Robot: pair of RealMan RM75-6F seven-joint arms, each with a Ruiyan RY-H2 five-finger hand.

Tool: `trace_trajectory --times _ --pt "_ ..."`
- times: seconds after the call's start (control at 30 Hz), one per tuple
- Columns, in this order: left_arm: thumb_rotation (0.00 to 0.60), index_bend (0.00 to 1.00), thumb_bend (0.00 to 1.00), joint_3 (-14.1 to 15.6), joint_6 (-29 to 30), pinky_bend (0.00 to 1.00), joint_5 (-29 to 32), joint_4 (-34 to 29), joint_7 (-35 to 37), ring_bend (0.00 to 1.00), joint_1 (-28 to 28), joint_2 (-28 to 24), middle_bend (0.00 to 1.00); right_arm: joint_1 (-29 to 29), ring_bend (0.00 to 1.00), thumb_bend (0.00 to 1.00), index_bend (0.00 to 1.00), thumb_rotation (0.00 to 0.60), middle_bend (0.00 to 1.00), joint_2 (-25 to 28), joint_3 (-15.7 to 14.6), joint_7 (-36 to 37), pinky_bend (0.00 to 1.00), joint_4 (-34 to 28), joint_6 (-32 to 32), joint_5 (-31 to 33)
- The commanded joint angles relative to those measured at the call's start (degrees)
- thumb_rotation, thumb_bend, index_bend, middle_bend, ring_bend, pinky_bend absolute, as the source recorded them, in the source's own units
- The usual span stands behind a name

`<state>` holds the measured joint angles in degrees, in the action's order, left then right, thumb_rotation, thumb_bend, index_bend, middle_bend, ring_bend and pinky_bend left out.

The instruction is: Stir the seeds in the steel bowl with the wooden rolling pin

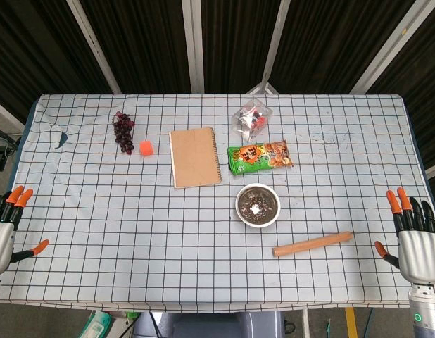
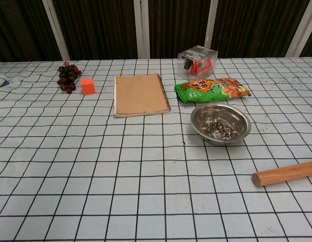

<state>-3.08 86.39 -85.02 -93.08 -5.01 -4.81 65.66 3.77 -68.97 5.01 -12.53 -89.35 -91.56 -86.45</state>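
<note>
A steel bowl (image 1: 257, 205) (image 2: 220, 123) with dark seeds in its bottom stands right of the table's middle. The wooden rolling pin (image 1: 312, 244) (image 2: 285, 173) lies on the cloth just in front of and to the right of the bowl, tilted slightly. My right hand (image 1: 416, 236) is at the table's right front edge, fingers spread and holding nothing, well right of the pin. At the left front edge my left hand (image 1: 5, 231) also has its fingers apart and is empty. Neither hand shows in the chest view.
Behind the bowl lie a green snack packet (image 1: 259, 156) (image 2: 212, 89) and a clear plastic box (image 1: 252, 117) (image 2: 197, 59). A brown notebook (image 1: 195, 156) (image 2: 140, 94), an orange cube (image 1: 146, 147) (image 2: 88, 86) and dark grapes (image 1: 123, 131) (image 2: 68, 76) sit further left on the checked cloth (image 1: 133, 239).
</note>
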Motion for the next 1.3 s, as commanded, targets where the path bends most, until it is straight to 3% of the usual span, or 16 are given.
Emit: trace_trajectory --times 0.03,0.3,0.53,0.77,0.93,1.3 --pt "0.600 0.00 0.02 0.0 -0.1 0.00 0.0 0.0 0.0 0.00 0.0 0.0 0.00 0.0 0.00 0.22 0.00 0.600 0.00 0.1 -0.2 0.0 0.00 -0.1 0.0 -0.5" --pt "0.600 0.00 0.02 -0.1 0.0 0.00 0.0 0.0 0.2 0.00 0.0 0.0 0.00 0.9 0.00 0.22 0.00 0.600 0.00 0.5 -2.0 2.9 0.00 0.4 0.4 -5.5" --pt "0.600 0.00 0.02 -0.3 -0.4 0.00 0.6 0.2 0.7 0.00 -0.1 0.0 0.00 3.5 0.00 0.22 0.01 0.600 0.00 0.3 -6.1 5.5 0.00 2.1 3.8 -13.7" --pt "0.600 0.00 0.02 -0.1 -1.0 0.00 0.5 -0.3 0.3 0.00 -0.4 0.0 0.00 7.3 0.00 0.22 0.25 0.600 0.16 -2.9 -9.7 4.7 0.00 6.3 8.9 -21.4" --pt "0.600 0.00 0.02 -0.2 -1.0 0.00 0.9 -0.5 0.3 0.00 -0.3 -0.1 0.00 8.8 0.00 0.22 0.34 0.600 0.26 -6.0 -10.3 4.2 0.00 8.7 11.4 -22.2" --pt "0.600 0.00 0.02 -0.1 -1.2 0.00 0.8 -0.5 0.5 0.00 -0.5 -0.2 0.00 10.6 0.01 0.22 0.37 0.600 0.28 -10.5 -9.1 3.4 0.00 11.5 13.8 -20.2"
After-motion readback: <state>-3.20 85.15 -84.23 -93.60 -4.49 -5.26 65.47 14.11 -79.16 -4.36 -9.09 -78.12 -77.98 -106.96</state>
